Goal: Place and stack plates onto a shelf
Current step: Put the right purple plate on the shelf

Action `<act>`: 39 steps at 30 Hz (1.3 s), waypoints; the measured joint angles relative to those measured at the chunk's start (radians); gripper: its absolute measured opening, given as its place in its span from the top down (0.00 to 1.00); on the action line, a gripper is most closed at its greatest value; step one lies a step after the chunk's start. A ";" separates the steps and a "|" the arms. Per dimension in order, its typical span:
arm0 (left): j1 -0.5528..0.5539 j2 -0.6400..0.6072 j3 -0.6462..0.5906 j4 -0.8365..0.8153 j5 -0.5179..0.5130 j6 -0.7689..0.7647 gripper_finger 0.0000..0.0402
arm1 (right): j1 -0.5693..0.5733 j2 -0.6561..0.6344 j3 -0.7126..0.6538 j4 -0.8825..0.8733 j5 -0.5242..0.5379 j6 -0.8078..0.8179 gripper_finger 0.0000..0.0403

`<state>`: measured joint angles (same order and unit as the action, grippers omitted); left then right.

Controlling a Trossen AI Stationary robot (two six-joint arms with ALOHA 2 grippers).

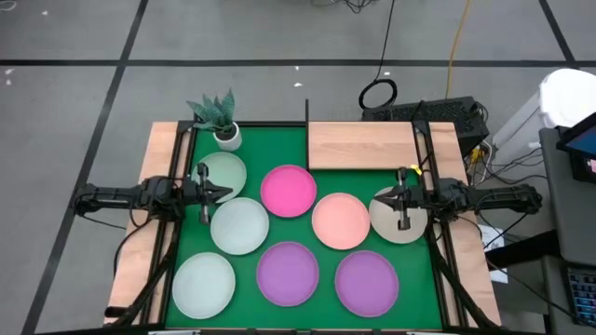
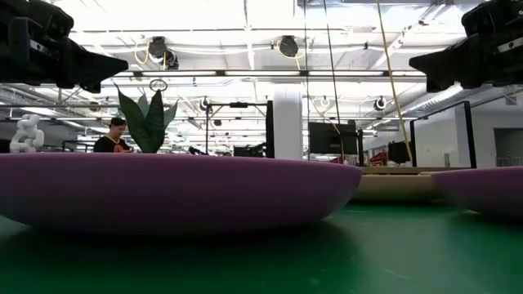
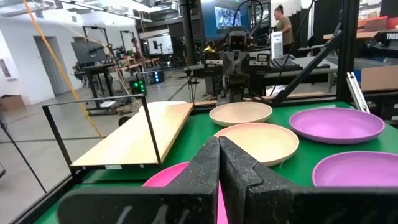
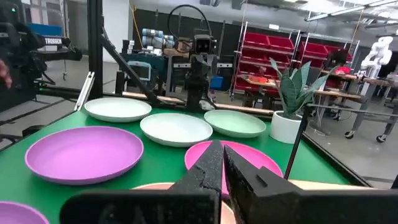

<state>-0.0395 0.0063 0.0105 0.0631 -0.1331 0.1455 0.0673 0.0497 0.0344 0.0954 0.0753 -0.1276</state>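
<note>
Nearest me I see a mint plate (image 1: 203,285) and two purple plates (image 1: 288,273) on the green mat (image 1: 321,265); then white, salmon (image 1: 340,221), beige (image 1: 398,216) and pink (image 1: 288,190). Left gripper (image 1: 204,194) and right gripper (image 1: 403,198) hang pinched shut, empty. Farthest, the shelf (image 1: 361,145) holds nothing.

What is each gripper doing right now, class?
Left gripper: closed, holding nothing, above the mint plates.
Right gripper: closed, holding nothing, above the beige plate.
</note>
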 joint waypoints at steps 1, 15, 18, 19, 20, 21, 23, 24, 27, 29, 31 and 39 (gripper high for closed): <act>0.000 0.000 0.000 0.000 0.000 -0.001 0.99 | 0.000 0.010 0.012 -0.004 0.000 0.008 1.00; 0.000 0.000 0.000 0.001 0.001 0.011 0.99 | 0.000 0.416 0.414 -0.082 -0.052 0.085 1.00; 0.000 0.000 0.000 0.001 0.000 0.003 0.99 | 0.000 0.532 0.522 -0.101 -0.051 0.065 1.00; 0.000 0.000 0.000 0.001 0.001 0.003 0.99 | 0.000 0.567 0.557 -0.101 -0.049 0.062 1.00; 0.000 0.000 0.000 0.001 0.001 0.003 0.99 | 0.000 0.605 0.593 -0.102 -0.047 0.059 1.00; 0.000 0.000 0.000 0.002 0.001 0.003 0.99 | 0.000 0.638 0.627 -0.104 -0.045 0.056 1.00; 0.000 0.000 0.000 0.002 0.001 0.003 0.99 | 0.000 0.704 0.695 -0.135 -0.021 0.039 1.00; 0.000 0.000 0.000 0.003 0.001 0.003 0.99 | 0.000 0.735 0.724 -0.158 0.002 0.029 1.00; 0.000 0.000 0.000 0.002 0.001 0.003 0.99 | 0.000 0.823 0.814 -0.249 0.065 0.011 1.00; 0.000 0.000 0.000 0.002 0.000 0.003 0.99 | 0.000 0.877 0.880 -0.321 0.105 0.011 1.00; 0.000 0.000 0.000 0.002 0.000 0.003 0.99 | 0.000 0.925 0.943 -0.383 0.111 0.019 1.00; 0.000 0.000 0.000 0.002 0.000 0.001 0.99 | 0.010 1.053 1.090 -0.642 0.108 0.146 1.00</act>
<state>-0.0396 0.0063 0.0106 0.0648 -0.1329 0.1467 0.0768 1.1026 1.1246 -0.5463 0.1829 0.0182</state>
